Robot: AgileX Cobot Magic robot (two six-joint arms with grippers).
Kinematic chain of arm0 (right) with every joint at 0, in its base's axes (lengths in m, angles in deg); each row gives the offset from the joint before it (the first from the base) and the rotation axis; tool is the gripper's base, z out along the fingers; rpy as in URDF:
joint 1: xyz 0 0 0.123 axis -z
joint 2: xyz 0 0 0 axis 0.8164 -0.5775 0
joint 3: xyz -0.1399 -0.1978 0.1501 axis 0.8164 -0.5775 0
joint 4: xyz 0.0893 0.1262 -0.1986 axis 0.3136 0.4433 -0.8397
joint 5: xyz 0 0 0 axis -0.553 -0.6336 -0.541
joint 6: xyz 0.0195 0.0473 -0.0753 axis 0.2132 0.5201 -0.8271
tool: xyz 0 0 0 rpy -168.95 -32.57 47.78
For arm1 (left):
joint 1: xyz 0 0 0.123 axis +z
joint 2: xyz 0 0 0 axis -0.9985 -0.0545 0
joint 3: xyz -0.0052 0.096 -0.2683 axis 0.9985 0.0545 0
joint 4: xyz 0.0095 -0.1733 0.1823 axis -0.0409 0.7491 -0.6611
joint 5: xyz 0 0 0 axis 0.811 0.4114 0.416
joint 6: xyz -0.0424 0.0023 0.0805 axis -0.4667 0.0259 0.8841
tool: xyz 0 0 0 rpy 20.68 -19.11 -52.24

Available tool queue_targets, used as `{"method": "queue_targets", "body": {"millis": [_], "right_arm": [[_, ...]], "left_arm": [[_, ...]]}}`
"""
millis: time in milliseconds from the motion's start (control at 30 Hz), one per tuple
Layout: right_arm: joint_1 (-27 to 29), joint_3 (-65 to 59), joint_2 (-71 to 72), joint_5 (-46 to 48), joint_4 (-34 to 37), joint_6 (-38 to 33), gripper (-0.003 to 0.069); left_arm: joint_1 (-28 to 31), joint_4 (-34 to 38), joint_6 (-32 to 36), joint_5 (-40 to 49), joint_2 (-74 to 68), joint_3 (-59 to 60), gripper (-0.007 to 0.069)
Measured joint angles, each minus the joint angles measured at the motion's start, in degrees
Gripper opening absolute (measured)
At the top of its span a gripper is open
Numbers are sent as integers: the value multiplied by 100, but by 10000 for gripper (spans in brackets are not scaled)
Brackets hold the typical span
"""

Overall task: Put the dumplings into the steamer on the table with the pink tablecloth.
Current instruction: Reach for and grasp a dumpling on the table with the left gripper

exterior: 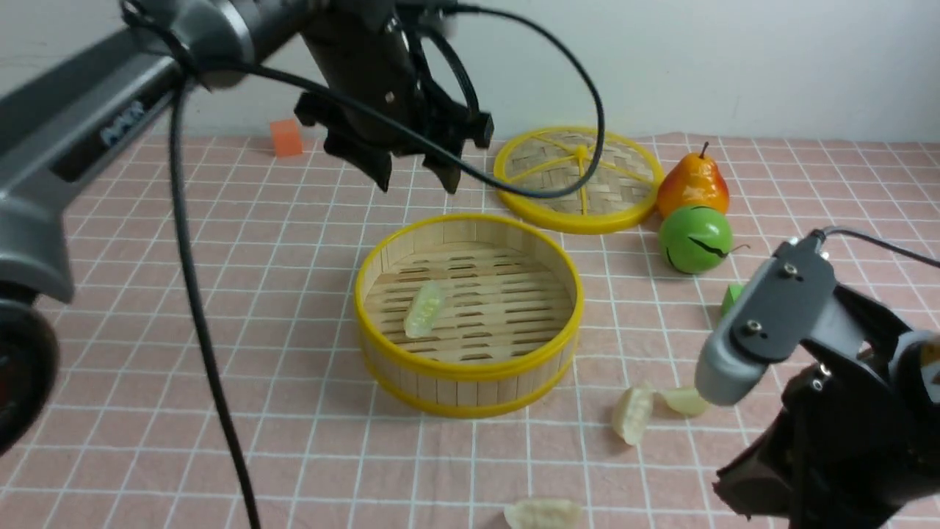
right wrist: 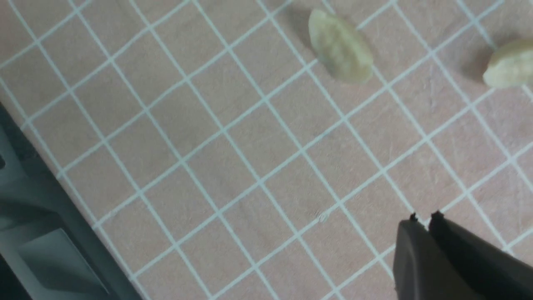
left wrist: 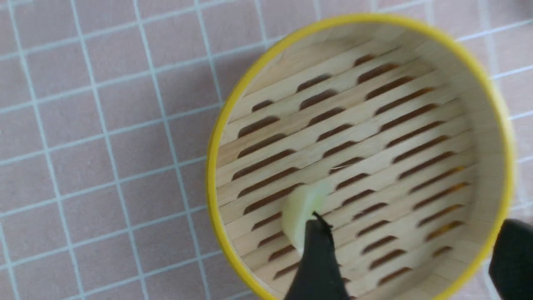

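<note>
The round steamer (exterior: pixel 470 388) with yellow rims stands mid-table on the pink gridded tablecloth (exterior: pixel 257 294). One pale dumpling (exterior: pixel 424 310) lies on its slats at the left side. My left gripper (exterior: pixel 416 180) hangs open above the steamer's far rim, holding nothing. In the left wrist view one finger (left wrist: pixel 316 258) partly covers that dumpling (left wrist: pixel 300 210). Three more dumplings lie on the cloth: two (exterior: pixel 633 415) (exterior: pixel 683 400) right of the steamer and one (exterior: pixel 542 514) at the front edge. My right gripper (right wrist: pixel 424 217) is shut and empty above bare cloth, away from two dumplings (right wrist: pixel 340 46) (right wrist: pixel 510 63).
A woven yellow-rimmed lid (exterior: pixel 576 180) lies behind the steamer. An orange-yellow pear (exterior: pixel 692 185), a cracked green ball (exterior: pixel 695 239) and a green cube (exterior: pixel 732 297) sit at the right. An orange cube (exterior: pixel 286 137) sits far left. The table's near edge (right wrist: pixel 41 175) shows in the right wrist view.
</note>
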Motion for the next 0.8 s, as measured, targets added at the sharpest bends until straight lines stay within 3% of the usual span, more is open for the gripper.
{"method": "queue_targets", "body": {"millis": [167,200,267,433,567,800], "right_arm": [[0,395,-41,121,-18,231,57],[0,535,73,290,-99,406,60],[0,609,220,433,-234,567,62],[0,658,1240,922,-864,1073,67],[0,658,1725,1112,-998,1265,70],[0,333,2452,1262,-1031,1385,75]], "left_arm": [[-75,836,859,19,710,307,429],[-223,956,1337,21,936,650,400],[-369,985,1609,21,1023,928,381],[-1169,990,3057,15,1073,2306,342],[-1581,965,3615,0,986,2964,349],[-2025,875,4187,-674,673,3624,454]]}}
